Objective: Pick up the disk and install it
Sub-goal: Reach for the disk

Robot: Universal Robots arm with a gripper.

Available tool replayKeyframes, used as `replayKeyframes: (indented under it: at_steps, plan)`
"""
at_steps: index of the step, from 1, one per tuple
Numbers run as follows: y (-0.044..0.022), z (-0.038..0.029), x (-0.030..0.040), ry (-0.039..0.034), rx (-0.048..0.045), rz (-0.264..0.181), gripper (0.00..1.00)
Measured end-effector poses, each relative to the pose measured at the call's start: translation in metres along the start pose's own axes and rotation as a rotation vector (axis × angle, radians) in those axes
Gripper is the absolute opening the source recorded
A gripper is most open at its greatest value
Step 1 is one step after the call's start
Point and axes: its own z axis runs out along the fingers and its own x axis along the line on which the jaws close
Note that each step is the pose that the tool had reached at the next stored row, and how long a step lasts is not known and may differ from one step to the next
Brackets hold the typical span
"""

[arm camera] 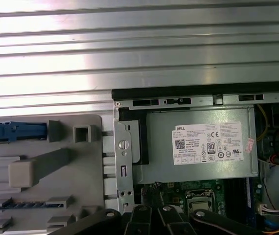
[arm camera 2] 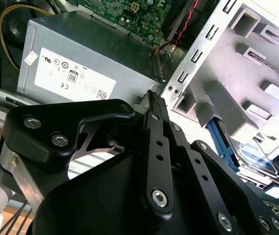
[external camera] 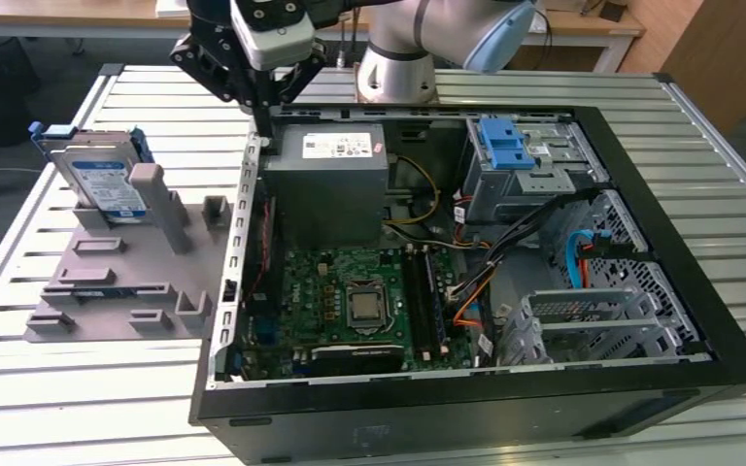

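The disk (external camera: pixel 98 182), a silver drive with a blue-and-white label in a blue bracket, stands on edge in a grey holder fixture (external camera: pixel 120 291) at the exterior view's left, beside the open computer case (external camera: pixel 477 388). In the second wrist view the disk (arm camera 2: pixel 249 152) shows past the fixture's ribs, and in the first wrist view its blue bracket (arm camera: pixel 17 131) shows edge-on. My gripper (external camera: pixel 267 121) hangs over the case's rear corner next to the grey power supply (external camera: pixel 331 184), to the right of the disk and apart from it. Its fingers are shut together on nothing; my gripper (arm camera 2: pixel 152 96) ends near the power supply's edge.
Inside the case are a green motherboard (external camera: pixel 360 301), a blue-latched drive cage (external camera: pixel 516 155), cables and an empty metal bay (external camera: pixel 593 320). The case and fixture sit on a slatted metal table (external camera: pixel 88 398). The arm's base (external camera: pixel 396 73) stands behind the case.
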Motion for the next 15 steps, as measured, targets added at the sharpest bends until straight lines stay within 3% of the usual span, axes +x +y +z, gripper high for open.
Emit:
replayKeyframes:
  at_steps: [10, 15]
  plan:
    - [0.0012, 0.0, 0.0152, 0.0001, 0.0001, 0.0, 0.11]
    - [0.0013, 0.0002, 0.0185, 0.0001, 0.0001, 0.0, 0.11]
